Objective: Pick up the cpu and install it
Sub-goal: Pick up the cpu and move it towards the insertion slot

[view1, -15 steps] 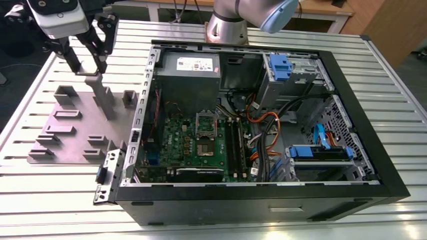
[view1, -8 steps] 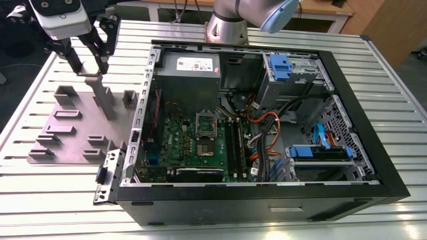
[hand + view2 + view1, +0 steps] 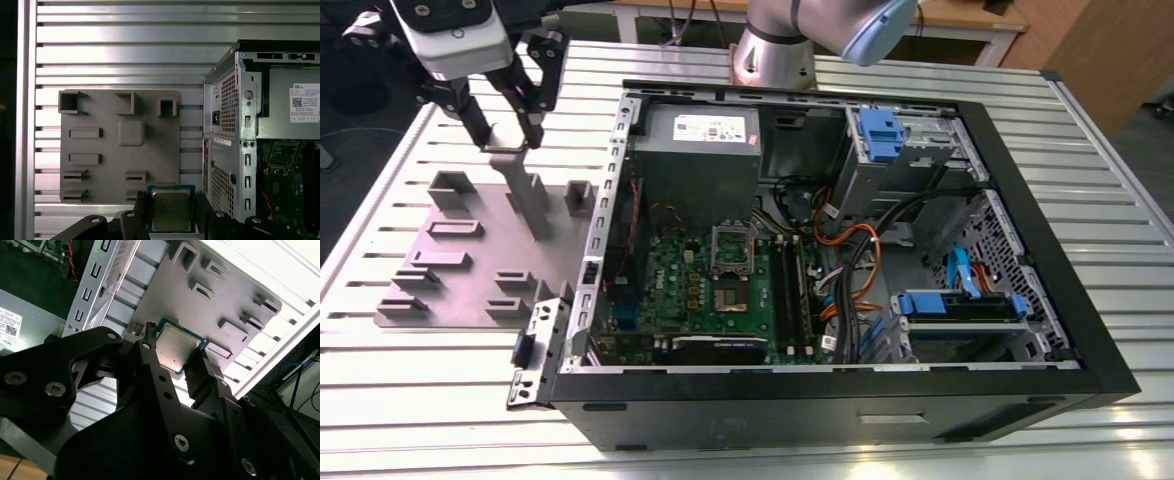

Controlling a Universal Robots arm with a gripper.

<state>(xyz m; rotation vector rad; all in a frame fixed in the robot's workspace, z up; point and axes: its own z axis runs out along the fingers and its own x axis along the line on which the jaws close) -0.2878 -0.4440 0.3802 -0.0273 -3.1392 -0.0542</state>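
The cpu [image 3: 171, 209], a small square chip with a silvery top and a pale green edge, sits clamped between my gripper's [image 3: 171, 216] two black fingers. The second wrist view also has the cpu [image 3: 175, 347] in the shut gripper [image 3: 176, 354]. In the exterior view the gripper [image 3: 504, 135] hangs above the grey fixture plate [image 3: 467, 260], off the exterior view's left side of the open computer case [image 3: 854, 400]. The green motherboard [image 3: 707, 290] lies inside the case, its silver socket frame [image 3: 731, 262] in the middle.
The fixture plate [image 3: 110, 150] carries several raised holders and slots. A large grey box with a white label [image 3: 700, 150] sits at the case's back, with memory sticks [image 3: 787, 290], orange and blue cables [image 3: 854, 260] and blue drive bays [image 3: 961, 305] beside the board. The slatted metal table [image 3: 440, 400] surrounds everything.
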